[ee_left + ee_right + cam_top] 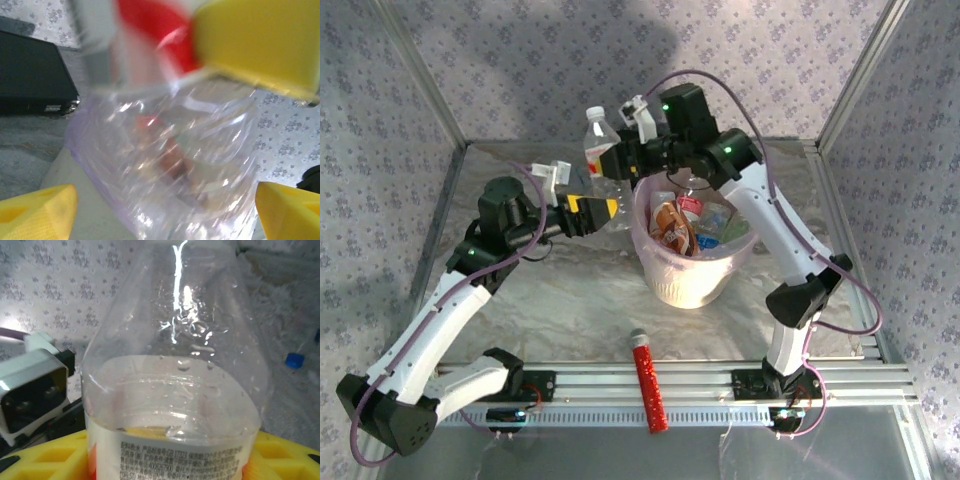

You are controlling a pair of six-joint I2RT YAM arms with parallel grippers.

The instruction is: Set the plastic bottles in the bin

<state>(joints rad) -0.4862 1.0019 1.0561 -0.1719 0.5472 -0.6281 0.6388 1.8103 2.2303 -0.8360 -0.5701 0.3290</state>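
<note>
The clear plastic bottle with a red-and-white label [165,165] is blurred between the left gripper's [165,215] yellow fingers [40,210]; contact with them cannot be told. Above the right gripper's [170,460] fingers [50,460], its neck is cut off by the top edge.

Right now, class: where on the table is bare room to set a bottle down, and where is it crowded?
Widest bare patch: the table between the left arm and the bin. A narrower strip between the bin and the right arm. Crowded: the bin's far-left rim, with left pincer and right pincer at a clear bottle. The red tube crosses the near rail.
</note>
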